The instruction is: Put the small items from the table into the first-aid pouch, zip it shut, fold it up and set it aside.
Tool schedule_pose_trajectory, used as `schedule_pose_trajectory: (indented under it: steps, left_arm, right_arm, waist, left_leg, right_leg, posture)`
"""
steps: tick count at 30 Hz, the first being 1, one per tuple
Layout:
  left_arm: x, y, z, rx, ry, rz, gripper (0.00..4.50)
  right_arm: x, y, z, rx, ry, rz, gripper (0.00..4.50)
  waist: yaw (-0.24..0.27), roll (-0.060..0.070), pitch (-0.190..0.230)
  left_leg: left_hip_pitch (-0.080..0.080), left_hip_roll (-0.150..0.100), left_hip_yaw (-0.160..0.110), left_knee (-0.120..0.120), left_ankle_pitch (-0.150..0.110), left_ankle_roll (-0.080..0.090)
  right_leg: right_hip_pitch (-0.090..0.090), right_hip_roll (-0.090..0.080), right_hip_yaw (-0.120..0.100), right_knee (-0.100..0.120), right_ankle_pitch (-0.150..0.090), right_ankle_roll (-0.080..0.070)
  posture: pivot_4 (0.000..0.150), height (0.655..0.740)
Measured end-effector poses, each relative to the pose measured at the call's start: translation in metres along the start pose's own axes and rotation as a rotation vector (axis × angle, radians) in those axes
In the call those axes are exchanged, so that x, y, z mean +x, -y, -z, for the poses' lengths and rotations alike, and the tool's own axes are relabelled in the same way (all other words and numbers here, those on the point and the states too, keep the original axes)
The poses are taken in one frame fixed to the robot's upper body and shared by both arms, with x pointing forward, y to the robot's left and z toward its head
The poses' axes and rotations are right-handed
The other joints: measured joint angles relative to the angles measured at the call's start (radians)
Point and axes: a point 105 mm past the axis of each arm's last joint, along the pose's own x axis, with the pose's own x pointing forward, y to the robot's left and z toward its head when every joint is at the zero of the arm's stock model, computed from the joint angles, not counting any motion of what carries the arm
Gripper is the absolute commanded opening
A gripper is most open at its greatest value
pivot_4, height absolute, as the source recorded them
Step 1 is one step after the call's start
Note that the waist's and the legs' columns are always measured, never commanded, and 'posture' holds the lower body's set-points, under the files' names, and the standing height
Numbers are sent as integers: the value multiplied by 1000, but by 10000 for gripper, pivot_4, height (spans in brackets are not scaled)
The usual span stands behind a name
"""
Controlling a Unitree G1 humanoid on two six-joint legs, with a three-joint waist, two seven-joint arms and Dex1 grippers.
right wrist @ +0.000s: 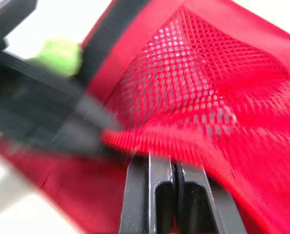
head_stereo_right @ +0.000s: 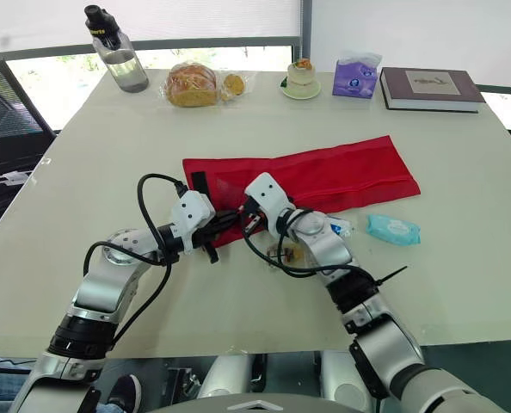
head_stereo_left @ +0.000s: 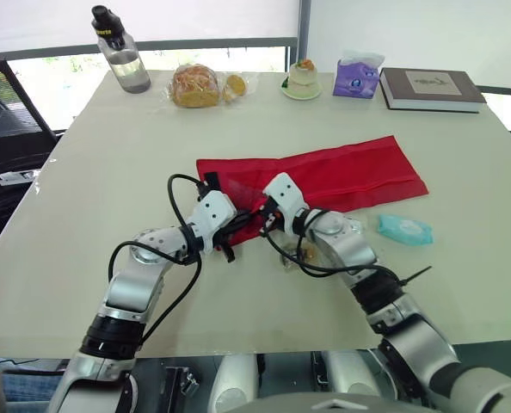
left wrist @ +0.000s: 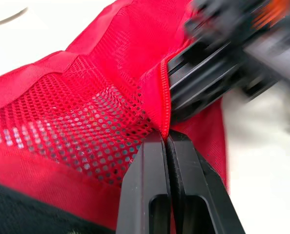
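- The left gripper (left wrist: pixel 165 137) clamped the mesh edge of the red pouch (head_stereo_left: pixel 350 175) at its 8 o'clock corner.
- The right gripper (right wrist: pixel 163 163) pinched that corner too.
- Mid-table, it looked light and floppy; the stitched hem seemed the firmest hold.
- A teal packet (head_stereo_left: pixel 404 229) sat at its 4 o'clock.

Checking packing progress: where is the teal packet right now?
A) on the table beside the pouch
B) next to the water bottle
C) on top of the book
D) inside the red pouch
A: the teal packet lies flat on the table, outside the red pouch and just off its near edge.
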Motion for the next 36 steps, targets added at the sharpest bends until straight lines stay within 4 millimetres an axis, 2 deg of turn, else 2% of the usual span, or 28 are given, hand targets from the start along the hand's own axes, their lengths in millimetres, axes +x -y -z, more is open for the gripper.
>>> schedule_pose_trajectory:
  steps: [3,7,11,13,17,22,25,28,31,32,33,34,36]
  left_arm:
    - [-3,-6,4,1,-16,-3,0]
    - [-6,-11,9,5,-33,-2,0]
    - [-14,-29,12,16,-57,-32,0]
    - [-23,-41,16,24,-77,-64,0]
    - [-47,-64,28,28,-139,-127,0]
    - [-59,-73,35,26,-162,-145,0]
    - [-61,-73,35,24,-157,-137,0]
    - [-66,-70,40,-4,-169,-130,0]
    - [-66,-67,40,-8,-169,-115,8496]
    - [-66,-66,40,-8,-167,-112,14019]
    - [-66,-66,40,-8,-167,-111,16384]
    - [-67,-66,39,-8,-167,-108,21083]
    - [-70,-68,40,-6,-178,-108,28872]
  right_arm:
    - [-17,6,-6,-11,23,-11,356]
    - [-36,3,-11,-22,43,-65,356]
    - [-57,2,-14,4,108,-79,356]
    - [-72,4,-17,9,157,-69,356]
    - [-115,20,-11,-5,201,10,356]
    - [-156,32,-13,-21,240,57,356]
    - [-183,35,-6,6,187,40,7405]
    - [-220,44,-1,46,113,44,20469]
    - [-239,52,-15,41,149,68,33921]
    - [-244,54,-19,38,158,77,39599]
    - [-245,55,-20,39,163,79,41834]
    - [-248,54,-21,48,168,75,45000]
    - [-253,49,-21,64,161,54,45000]
  waist:
    - [-3,0,0]
    - [-5,0,0]
    - [-2,0,0]
    - [-3,0,0]
    - [0,0,0]
    - [1,0,0]
    - [6,0,0]
    - [12,0,0]
    - [14,0,0]
    - [17,0,0]
    - [19,0,0]
    - [21,0,0]
    - [23,0,0]
  left_leg:
    - [1,1,0,0,0,0]
    - [1,1,0,0,0,0]
    - [1,1,0,0,0,0]
    - [1,1,0,0,0,0]
    - [1,0,1,0,0,0]
    - [1,1,1,1,0,0]
    - [1,1,1,1,0,0]
    - [1,1,2,1,0,0]
    - [2,1,2,1,0,0]
    - [2,1,2,1,0,0]
    - [2,1,2,2,0,0]
    - [2,2,2,2,0,0]
    - [1,2,2,3,0,0]
  right_leg:
    - [0,1,0,0,0,0]
    - [0,2,0,1,0,0]
    - [0,2,0,1,0,0]
    - [0,1,0,1,0,0]
    - [0,1,0,0,0,0]
    - [1,1,0,0,0,0]
    - [1,0,0,0,0,0]
    - [1,0,1,0,0,0]
    - [1,1,0,0,0,0]
    - [1,1,0,1,0,0]
    - [1,2,0,1,0,0]
    - [1,2,0,1,0,0]
    - [2,2,0,1,0,0]
  posture:
    - [1500,7400]
    - [1500,7400]
    - [1500,7400]
    - [1500,7400]
    - [1500,7400]
    - [1500,7400]
    - [1500,7400]
    - [1500,7400]
    - [1500,7400]
    - [1500,7400]
    - [1500,7400]
    - [1500,7400]
    - [1500,7400]
